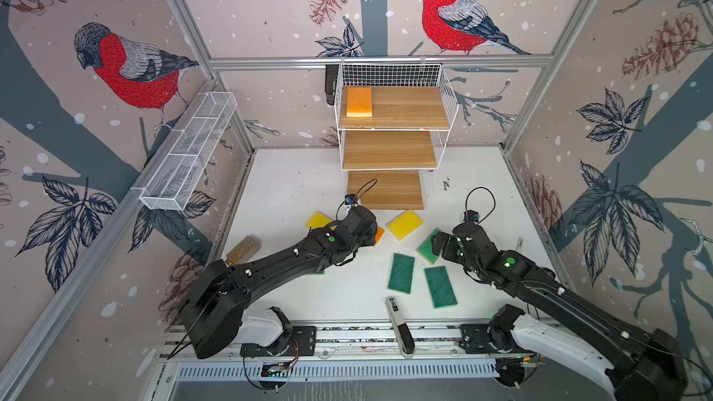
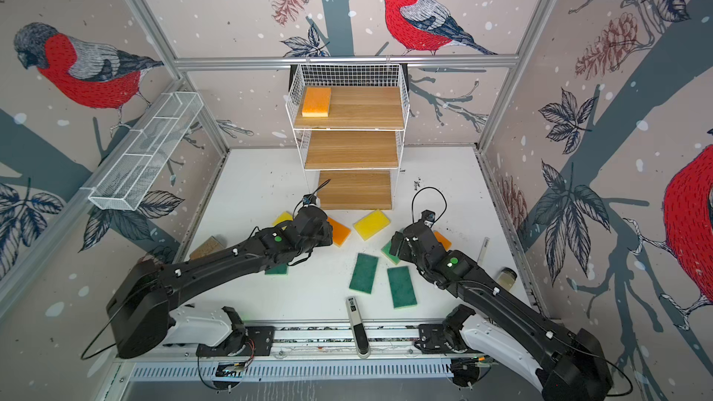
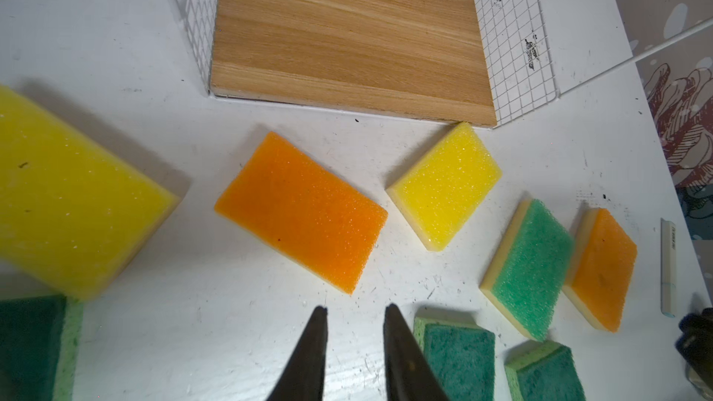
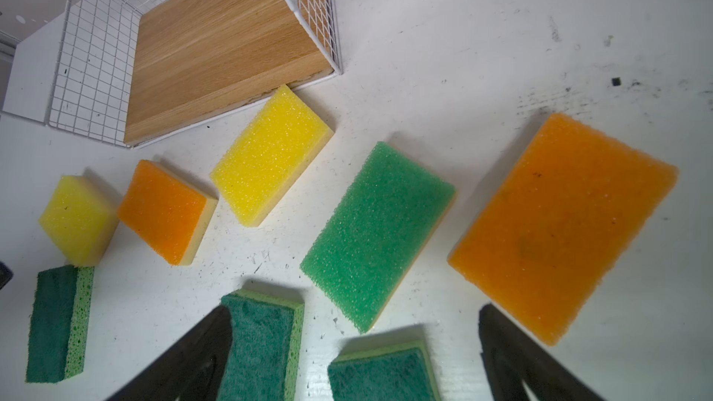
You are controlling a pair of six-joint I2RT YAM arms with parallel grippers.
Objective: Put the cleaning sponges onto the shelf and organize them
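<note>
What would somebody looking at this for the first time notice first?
Probably the colourful sponges, yellow, orange and green, scattered on the white table in front of the shelf. Next comes the single orange sponge lying alone on the shelf's top board, toward its left end in both top views. The big red-breasted birds on the walls also stand out.

Coarse open-pored foam showing on the orange sponge [image 3: 301, 212], dark green sponge [image 3: 459, 360] wearing a fuzzy fibrous scouring top, shelf [image 3: 347, 32] pairing matt grained wood boards with white-coated wire, table [image 3: 193, 325] looking scuffed.
</note>
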